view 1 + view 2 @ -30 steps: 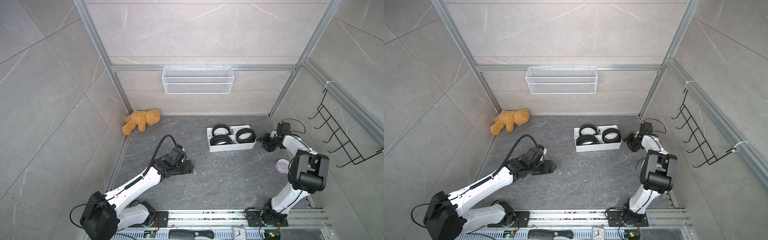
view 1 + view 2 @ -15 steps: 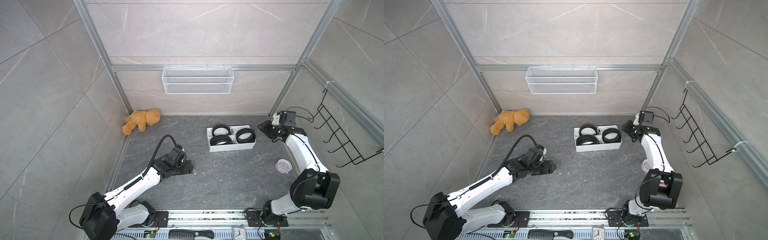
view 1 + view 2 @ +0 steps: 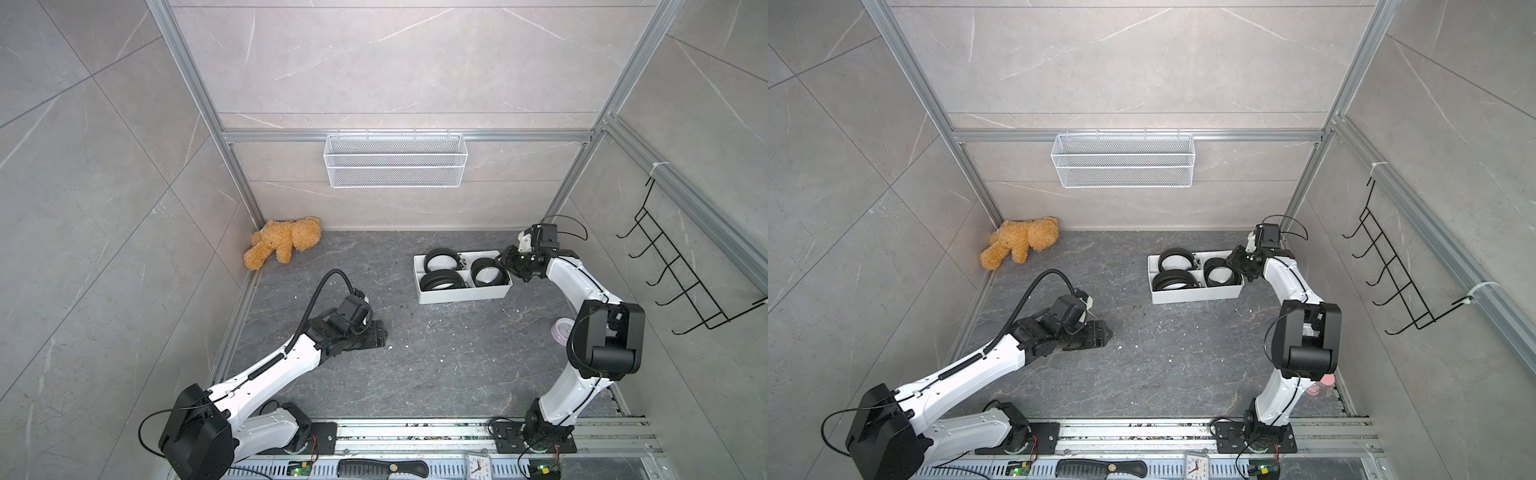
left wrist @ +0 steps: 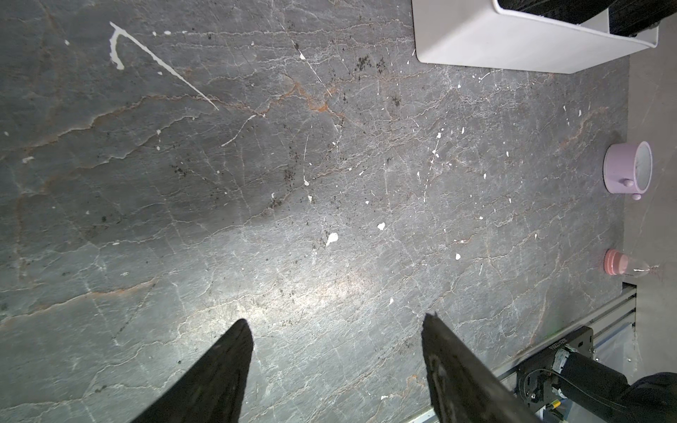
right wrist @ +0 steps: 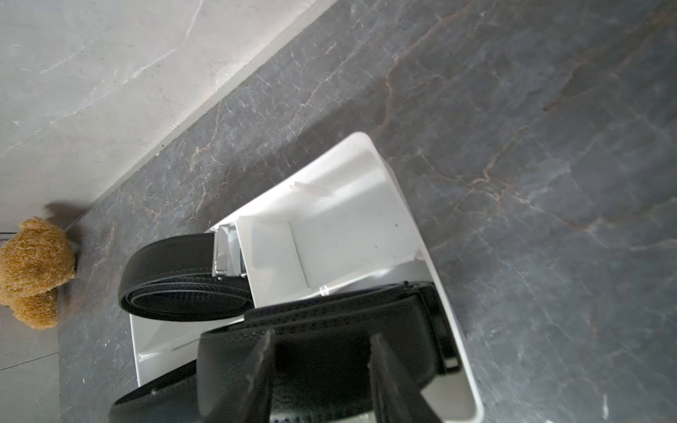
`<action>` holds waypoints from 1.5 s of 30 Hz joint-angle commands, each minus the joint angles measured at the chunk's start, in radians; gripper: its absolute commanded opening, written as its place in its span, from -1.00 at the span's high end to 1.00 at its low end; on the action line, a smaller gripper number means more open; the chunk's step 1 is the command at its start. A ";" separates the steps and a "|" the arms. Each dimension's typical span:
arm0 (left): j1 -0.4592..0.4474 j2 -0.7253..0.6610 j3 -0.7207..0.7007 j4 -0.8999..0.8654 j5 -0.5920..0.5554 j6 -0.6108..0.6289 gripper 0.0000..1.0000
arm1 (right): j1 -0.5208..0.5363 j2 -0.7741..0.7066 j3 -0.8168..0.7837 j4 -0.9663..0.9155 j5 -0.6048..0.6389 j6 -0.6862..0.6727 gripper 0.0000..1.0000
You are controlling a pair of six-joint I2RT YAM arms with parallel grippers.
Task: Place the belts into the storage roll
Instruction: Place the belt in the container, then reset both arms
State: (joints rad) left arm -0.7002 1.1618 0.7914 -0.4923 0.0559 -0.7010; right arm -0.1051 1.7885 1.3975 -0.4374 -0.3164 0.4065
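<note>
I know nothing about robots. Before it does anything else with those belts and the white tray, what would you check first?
1. All belts in the storage roll: ok; the back-left coil, front-left coil and front-right coil each sit in a compartment.
2. Right tool open: ok, fingers apart.
3. Right tool clear of the front-right coil beneath: cannot tell.
4. Left tool open, empty: ok, over bare floor.
5. Spare compartment empty: ok.
6. Teddy bear away from the storage roll: ok.
</note>
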 commanded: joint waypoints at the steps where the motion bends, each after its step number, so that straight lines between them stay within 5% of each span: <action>1: 0.003 -0.010 0.003 0.005 0.000 -0.010 -0.51 | 0.020 0.064 -0.007 -0.035 -0.030 0.010 0.14; 10: 0.004 -0.028 0.003 -0.011 -0.006 -0.010 -0.51 | -0.008 -0.028 -0.014 -0.111 0.120 0.049 0.08; 20: 0.004 -0.052 -0.009 -0.012 -0.011 -0.013 -0.51 | -0.060 -0.048 -0.146 -0.008 0.036 0.134 0.17; 29: 0.010 -0.050 0.033 -0.044 -0.071 0.049 -0.54 | -0.059 -0.269 -0.182 -0.028 0.055 0.079 -0.19; 45: 0.421 -0.046 0.050 0.069 -0.101 0.397 -0.98 | 0.051 -0.709 -0.586 0.139 0.147 -0.182 -0.55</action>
State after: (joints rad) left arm -0.3237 1.1248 0.8497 -0.4980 -0.0158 -0.4019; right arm -0.0872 1.1107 0.8585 -0.3641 -0.2268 0.3344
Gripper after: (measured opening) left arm 0.989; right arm 0.773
